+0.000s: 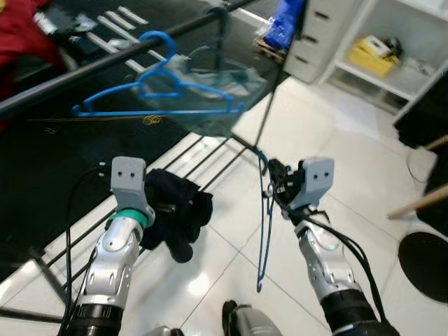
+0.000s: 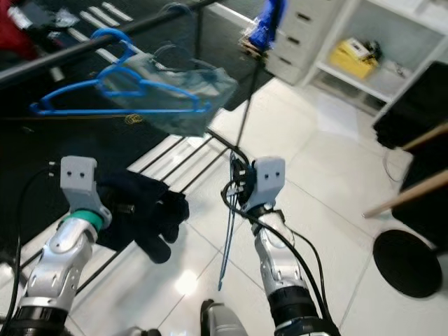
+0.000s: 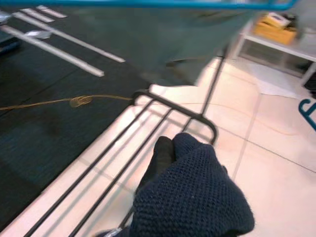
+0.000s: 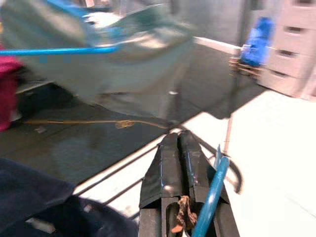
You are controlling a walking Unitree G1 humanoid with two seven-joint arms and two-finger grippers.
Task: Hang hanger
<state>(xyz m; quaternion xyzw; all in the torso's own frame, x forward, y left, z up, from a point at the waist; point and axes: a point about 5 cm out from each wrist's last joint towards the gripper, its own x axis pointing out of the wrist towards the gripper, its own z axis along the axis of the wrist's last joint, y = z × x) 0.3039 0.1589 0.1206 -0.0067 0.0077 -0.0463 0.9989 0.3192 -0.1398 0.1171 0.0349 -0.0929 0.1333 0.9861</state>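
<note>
Right end effector (image 1: 274, 183) clamped on blue hanger (image 1: 264, 234) — thin grip, prob twists off near the rail (image 1: 105, 61). Left end effector (image 1: 159, 207) grips dark cloth (image 1: 178, 210).

You see a blue hanger (image 1: 157, 87) at eleven o'clock, a navy knit cloth (image 1: 175, 210), and white floor tiles (image 1: 336, 147).

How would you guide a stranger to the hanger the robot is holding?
Find the black clothes rail crossing the upper left. Below it, over white floor tiles, the right end effector grips a thin blue plastic hanger. It dangles empty, unlike the hanger carrying teal cloth on the rail.
</note>
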